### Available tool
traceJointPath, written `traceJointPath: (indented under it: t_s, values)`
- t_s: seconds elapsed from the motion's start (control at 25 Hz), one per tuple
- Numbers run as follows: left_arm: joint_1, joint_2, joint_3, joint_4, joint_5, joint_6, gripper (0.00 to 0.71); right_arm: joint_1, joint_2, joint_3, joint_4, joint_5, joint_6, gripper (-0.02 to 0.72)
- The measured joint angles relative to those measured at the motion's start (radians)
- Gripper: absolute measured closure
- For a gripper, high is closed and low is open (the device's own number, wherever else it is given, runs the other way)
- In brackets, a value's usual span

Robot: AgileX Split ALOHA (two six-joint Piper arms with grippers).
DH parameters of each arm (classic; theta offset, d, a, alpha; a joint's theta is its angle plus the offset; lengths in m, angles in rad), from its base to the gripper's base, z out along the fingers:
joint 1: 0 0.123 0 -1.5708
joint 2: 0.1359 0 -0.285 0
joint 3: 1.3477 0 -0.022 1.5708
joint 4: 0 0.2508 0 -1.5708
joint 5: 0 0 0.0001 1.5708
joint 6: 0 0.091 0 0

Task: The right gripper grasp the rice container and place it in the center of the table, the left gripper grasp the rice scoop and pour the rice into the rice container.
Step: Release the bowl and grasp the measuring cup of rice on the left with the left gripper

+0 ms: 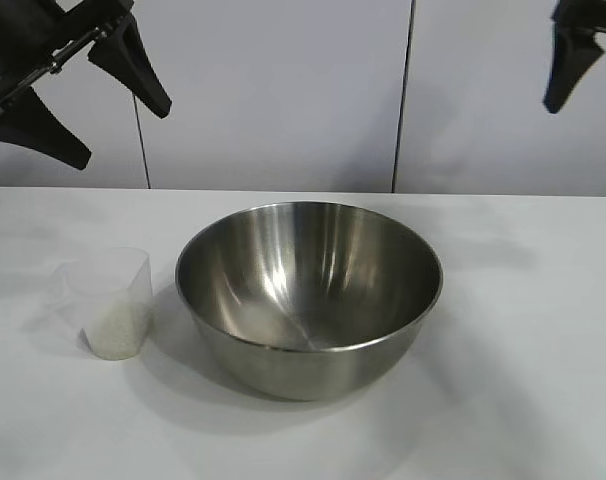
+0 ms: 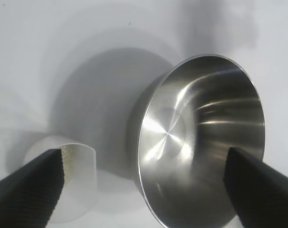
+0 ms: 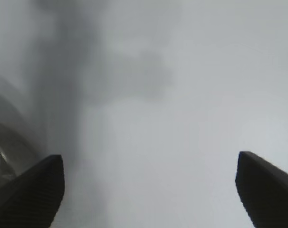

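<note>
Stainless steel catches the light at the middle of the white bench [image 1: 543, 400]: the rice container [image 1: 309, 296], a wide shiny bowl, stands upright there with nothing visible inside it, somewhat nearer the front edge than the back. Just beside it, toward the left edge and not touching, stands the rice scoop [image 1: 105, 302], a small clear plastic cup, upright, with the rice [image 1: 118, 332] lying as a low white layer in its bottom.

Farther back and well above the bench, the left pincer [image 1: 83, 100] hangs over the back left corner, tilted downward, its two black fingers spread wide apart and empty. From its wrist camera the scoop [image 2: 72, 185] and the bowl [image 2: 201, 142] both lie between and below its fingertips.

The right pincer [image 1: 568, 75] is high over the back right corner, only partly in frame; its wrist camera shows its fingers [image 3: 34, 194] wide apart, holding nothing, over bare bench [image 3: 182, 118].
</note>
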Motion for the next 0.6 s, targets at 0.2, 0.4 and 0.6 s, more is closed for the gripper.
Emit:
traceJointPath:
  t_s: [0.2,0.4,0.6]
  values:
    - [0.000,0.000,0.000,0.000,0.000,0.000,0.053,-0.030,-0.049,0.012,0.006,0.011,-0.007,0.038]
    - [0.000,0.000,0.000,0.000,0.000,0.000,0.053,-0.030,-0.204,0.109,0.060,0.012,-0.016,0.057]
    - [0.000,0.000,0.000,0.000,-0.003,0.000,0.053,-0.030,-0.452,0.259,0.093,0.017,-0.027,0.063]
